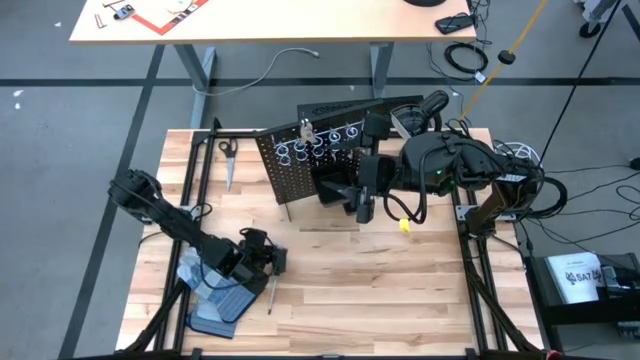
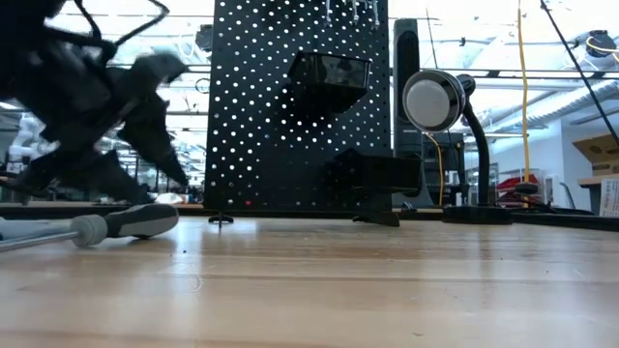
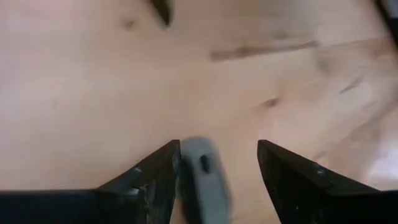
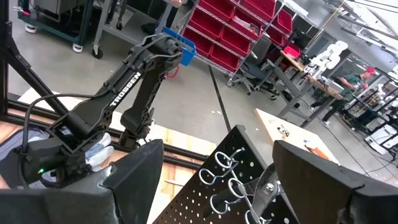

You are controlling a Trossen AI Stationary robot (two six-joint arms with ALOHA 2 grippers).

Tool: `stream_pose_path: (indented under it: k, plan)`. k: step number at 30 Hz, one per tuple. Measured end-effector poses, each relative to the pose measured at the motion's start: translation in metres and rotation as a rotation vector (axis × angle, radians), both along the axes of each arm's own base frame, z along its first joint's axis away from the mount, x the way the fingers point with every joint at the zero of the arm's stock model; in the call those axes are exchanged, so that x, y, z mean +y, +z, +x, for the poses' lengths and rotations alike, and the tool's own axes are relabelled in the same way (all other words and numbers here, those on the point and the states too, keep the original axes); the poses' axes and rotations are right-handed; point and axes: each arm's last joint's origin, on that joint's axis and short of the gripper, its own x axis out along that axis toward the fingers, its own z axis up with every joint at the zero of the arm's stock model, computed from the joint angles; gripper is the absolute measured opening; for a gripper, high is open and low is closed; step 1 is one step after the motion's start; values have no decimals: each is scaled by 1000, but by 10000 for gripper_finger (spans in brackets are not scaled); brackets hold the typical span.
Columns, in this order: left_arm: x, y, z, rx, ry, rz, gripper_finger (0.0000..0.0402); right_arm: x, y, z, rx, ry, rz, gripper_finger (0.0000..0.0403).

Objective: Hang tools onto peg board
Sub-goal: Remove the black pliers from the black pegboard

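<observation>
Two grippers noted. Left gripper (image 3: pixel 217 163) low over the near-left part of the table (image 1: pixel 340 290), fingers (image 3: pixel 152 174) parted wide, bracketing a grey handle end (image 3: pixel 204 180) that lies on the wood; handle close against one finger, well clear of the other (contact not certain, no firm grip seen). Same tool seen from the low view as a screwdriver (image 2: pixel 121 224) lying flat, shaft pointing left. Right gripper (image 4: pixel 217 180) raised behind the top of the peg board (image 1: pixel 310 165), fingers spread most of the way, nothing between them. Peg board standing upright at the far centre of the table, two rows of silver ring holders (image 1: pixel 315 147) along its top, two black bins (image 2: pixel 332 71) on its face. One pair of scissors (image 1: pixel 228 160) lying far left. One pair of grey-and-blue gloves (image 1: pixel 215 295) under the left arm. One desk lamp (image 2: pixel 437 101) right of the board.
</observation>
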Motion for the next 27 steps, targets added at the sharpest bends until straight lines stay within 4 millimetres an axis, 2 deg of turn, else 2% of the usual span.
stream_pose_path:
  k: [6,13,17,23,27]
  plan:
    - [3,34,-2,-94,-66,97,224,0,0,0,1,0,-2,297]
    - [16,81,-17,-200,-139,282,225,0,-1,1,12,56,8,297]
    - [25,107,-27,-257,-136,411,225,-5,-6,10,24,53,15,297]
    - [38,137,-38,-333,-76,549,225,-36,-14,25,32,-53,50,297]
    - [38,145,-39,-341,-104,600,225,-60,-16,32,2,-60,132,297]
